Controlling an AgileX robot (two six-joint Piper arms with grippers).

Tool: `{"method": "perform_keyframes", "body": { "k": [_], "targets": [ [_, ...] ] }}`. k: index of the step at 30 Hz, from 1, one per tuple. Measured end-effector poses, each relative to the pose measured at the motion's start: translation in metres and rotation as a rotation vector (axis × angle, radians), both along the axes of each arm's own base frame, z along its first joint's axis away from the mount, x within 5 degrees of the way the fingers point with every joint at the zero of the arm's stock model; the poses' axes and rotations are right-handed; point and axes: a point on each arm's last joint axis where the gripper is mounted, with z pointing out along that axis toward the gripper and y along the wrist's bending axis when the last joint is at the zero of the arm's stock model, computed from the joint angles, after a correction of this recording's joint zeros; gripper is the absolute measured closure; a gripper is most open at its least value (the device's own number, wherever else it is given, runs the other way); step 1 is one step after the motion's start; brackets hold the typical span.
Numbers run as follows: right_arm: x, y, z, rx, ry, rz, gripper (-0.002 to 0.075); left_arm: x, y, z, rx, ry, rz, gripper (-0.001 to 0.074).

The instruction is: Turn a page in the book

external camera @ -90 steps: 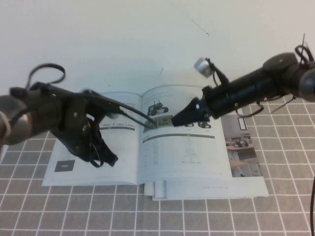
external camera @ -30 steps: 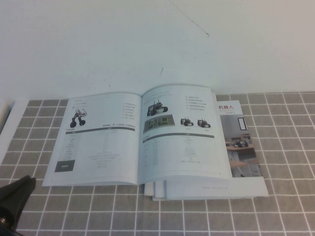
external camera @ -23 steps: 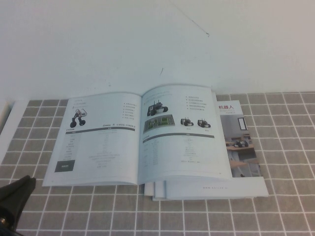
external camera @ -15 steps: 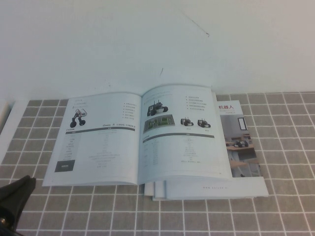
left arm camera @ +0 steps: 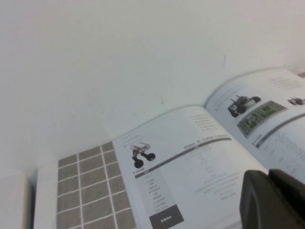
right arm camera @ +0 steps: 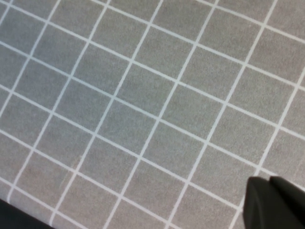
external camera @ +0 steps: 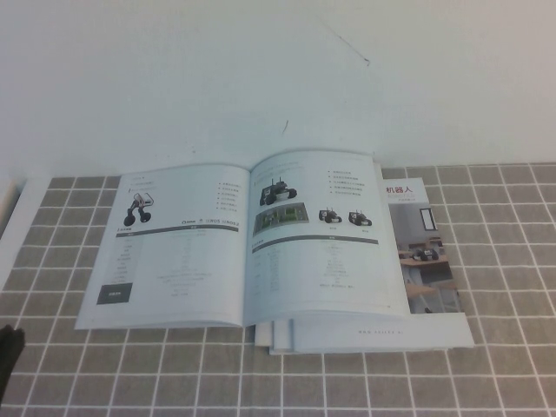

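Left gripper (left arm camera: pixel 272 200): I see it only as a dark block at the edge of its wrist view, and as a dark sliver at the near-left corner of the high view, well apart from the book; can't tell how its fingers stand.

The book (external camera: pixel 248 243) lies open and flat on the grey-tiled worktop (external camera: pixel 512 261), towards the white back wall. The page (external camera: pixel 169 248) rests flat as the left leaf, showing a two-wheeled robot up top and a dark rectangle near its lower corner. The right leaf (external camera: pixel 321 239) carries a black wheeled robot above small photos, a grey bar and table rows below. Loose page edges stick out under the book's near edge.

Just right of the book, partly tucked beneath it, lies a booklet (external camera: pixel 421 252) with a room photo and Chinese characters.

Right gripper (right arm camera: pixel 274 202): out of the high view; its wrist view has a dark block over bare grey tiles. Fingers: can't tell.
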Motion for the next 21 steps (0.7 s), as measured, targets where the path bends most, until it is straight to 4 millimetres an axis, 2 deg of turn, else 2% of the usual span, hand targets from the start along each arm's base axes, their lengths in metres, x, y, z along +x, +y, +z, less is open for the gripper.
{"method": "perform_keyframes", "body": {
  "k": [3,9,14,16,21],
  "targets": [
    [0.000,0.000,0.000,0.005,0.001,0.000,0.0727,-0.012,0.007,-0.013,-0.041,-0.042,0.046,0.0738],
    [0.000,0.001,0.000,0.009,0.004,-0.001,0.0727,-0.026,0.017,-0.053,-0.166,-0.068,0.181,0.0738],
    [0.000,0.001,0.000,0.013,0.005,-0.002,0.0727,-0.029,0.022,-0.074,-0.173,0.120,0.284,0.0738],
    [0.000,0.001,0.000,0.013,0.005,-0.002,0.0727,-0.030,0.022,-0.078,-0.186,0.174,0.295,0.0738],
    [-0.001,0.001,0.000,0.013,0.007,-0.002,0.0727,-0.031,0.022,-0.078,-0.176,0.176,0.287,0.0738]
  ]
}}
